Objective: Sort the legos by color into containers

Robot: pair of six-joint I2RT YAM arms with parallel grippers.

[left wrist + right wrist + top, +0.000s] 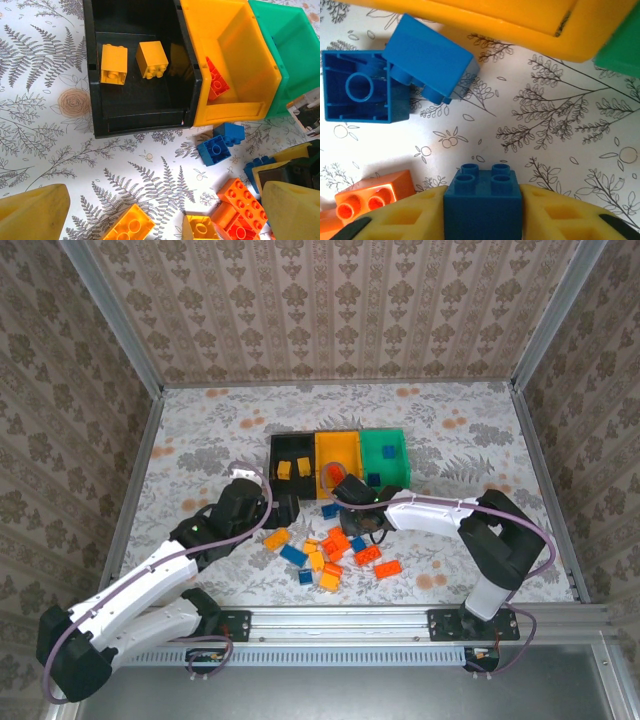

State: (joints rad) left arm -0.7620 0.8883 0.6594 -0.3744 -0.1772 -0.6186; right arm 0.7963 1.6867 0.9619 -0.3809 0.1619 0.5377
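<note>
Squarely at the lower middle of the right wrist view, a glossy blue brick [483, 207] with four round studs showing sits clamped between the moulded yellow fingers [415, 217] of the right gripper [483, 220]. Two more smooth blue bricks [365, 85] lie at upper left on the leaf-printed tablecloth [560, 125], just below the orange-yellow bin [520, 25]. In the left wrist view, the left gripper [162, 212] stands wide apart before the black bin [95, 75], which holds two yellow bricks [114, 63].

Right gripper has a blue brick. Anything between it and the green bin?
Nothing visible. Bare table lies between the blue brick in the right gripper and the green bin. Two loose blue bricks sit off to one side; only the bin's own front wall needs clearing.
</note>
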